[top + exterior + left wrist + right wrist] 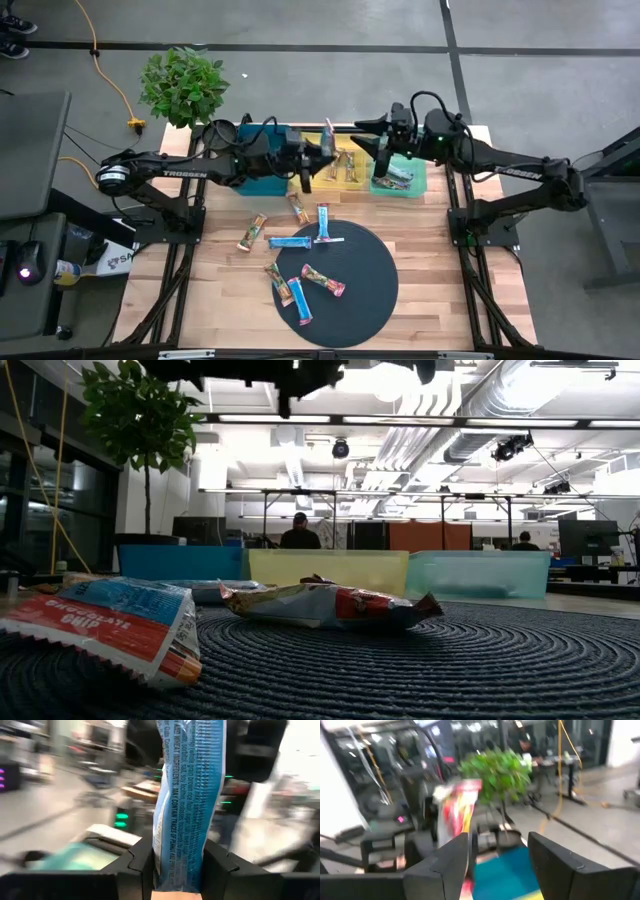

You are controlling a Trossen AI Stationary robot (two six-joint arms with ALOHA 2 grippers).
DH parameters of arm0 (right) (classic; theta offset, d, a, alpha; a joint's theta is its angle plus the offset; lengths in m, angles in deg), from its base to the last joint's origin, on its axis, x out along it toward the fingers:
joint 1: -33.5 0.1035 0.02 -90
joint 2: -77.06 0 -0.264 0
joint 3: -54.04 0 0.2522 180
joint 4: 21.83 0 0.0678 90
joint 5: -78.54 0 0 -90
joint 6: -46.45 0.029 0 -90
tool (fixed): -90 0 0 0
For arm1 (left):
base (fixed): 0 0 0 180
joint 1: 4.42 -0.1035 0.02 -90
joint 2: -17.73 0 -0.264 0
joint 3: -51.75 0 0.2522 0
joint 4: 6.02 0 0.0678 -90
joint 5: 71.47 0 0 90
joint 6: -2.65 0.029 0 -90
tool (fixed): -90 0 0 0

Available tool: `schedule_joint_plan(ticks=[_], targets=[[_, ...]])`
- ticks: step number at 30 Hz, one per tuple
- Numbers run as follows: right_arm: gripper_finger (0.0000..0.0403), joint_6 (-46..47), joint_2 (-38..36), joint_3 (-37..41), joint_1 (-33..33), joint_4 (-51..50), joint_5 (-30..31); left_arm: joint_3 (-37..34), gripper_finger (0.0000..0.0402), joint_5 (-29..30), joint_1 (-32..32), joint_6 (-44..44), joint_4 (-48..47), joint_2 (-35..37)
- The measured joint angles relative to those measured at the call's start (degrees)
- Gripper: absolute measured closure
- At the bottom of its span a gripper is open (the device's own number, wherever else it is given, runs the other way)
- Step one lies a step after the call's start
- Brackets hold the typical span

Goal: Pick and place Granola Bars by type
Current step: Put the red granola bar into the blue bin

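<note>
from above, the left gripper [327, 150] reaches over the yellow tray [340, 170] at the far side of the wooden table [420, 240] and grips a blue granola bar [329, 133] that stands up between its fingers. the right gripper [372, 143] hangs close by, over the seam between the yellow tray and the green tray [400, 178]; from here i cannot tell how its jaws stand. the teal tray [262, 170] lies mostly under the left arm. tan-brown bars lie in the yellow tray and silvery bars in the green one. more granola bars [295, 243] are scattered nearer the front, some on the bare wood and some on the round dark mat [360, 290]. a potted plant [182, 88] stands at the table's far left corner.

at table height, a wrapped bar [330, 603] lies across the woven mat [450, 660], and another bar with a red and blue wrapper [110, 625] lies nearer the lens. the three trays stand in a row behind them: teal [180, 562], yellow [330, 568], green [480, 572]. the arms show only as dark shapes at the upper edge. a person [299, 534] sits in the room beyond.

the left wrist camera shows the blue bar [187, 795] upright, with the two dark fingers [137, 865] clamped on its lower end.

the right wrist camera shows its own fingers [452, 857] standing apart with nothing between them. farther off, blurred, a bar with a red and yellow wrapper [457, 810] is seen in front of the plant [497, 772].
</note>
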Motion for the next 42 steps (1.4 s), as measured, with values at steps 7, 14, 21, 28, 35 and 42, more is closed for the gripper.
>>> schedule_joint_plan(ticks=[7, 14, 21, 28, 35, 42], targets=[[0.0212, 3.04, -1.57, 0.0, 0.07, -11.64, 3.23, 0.0, 0.0292, 22.09, -1.93, 6.42, -11.17, 5.81], [0.0212, 6.03, -1.82, 0.0, 0.09, -23.85, 7.36, 0.04, 0.0292, 29.58, -9.59, -4.19, -32.48, 11.45], [0.0212, 14.68, -1.82, 0.0, 0.16, -35.21, 8.42, 0.04, 0.0292, 24.41, -16.21, -16.88, -49.67, 10.43], [0.0212, 19.11, -1.8, 0.0, 2.77, -41.26, 6.06, 0.02, 0.0292, 18.9, -20.69, -25.04, -60.17, 5.78], [0.0212, 19.98, -1.77, 0.0, 4.97, -42.26, 8.29, 0.02, 0.0292, 11.76, -21.31, -25.76, -63.58, -2.27], [0.0212, 20.35, -1.77, 0.0, 5.25, -42.43, 9.08, 0.02, 0.0292, 6.76, -21.39, -25.66, -63.5, -10.87]])
